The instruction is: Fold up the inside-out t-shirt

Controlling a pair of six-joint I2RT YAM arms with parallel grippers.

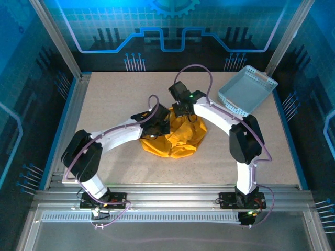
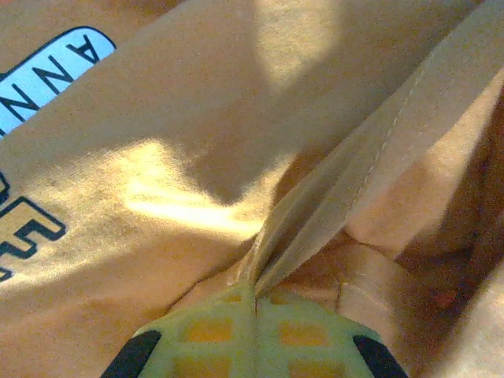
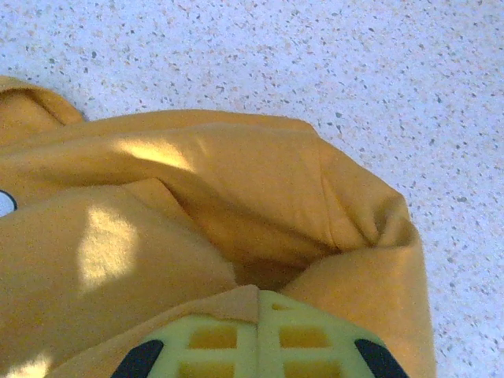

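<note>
Your left fingers (image 2: 209, 335) clamp a hemmed fold of the inside-out t-shirt (image 1: 172, 138); right fingers (image 3: 213, 335) pinch its edge. It lies bunched on the counter (image 1: 115, 99), near-left of the basket (image 1: 246, 91). Judged step: gripping. Next, you must lift and spread it.
</note>
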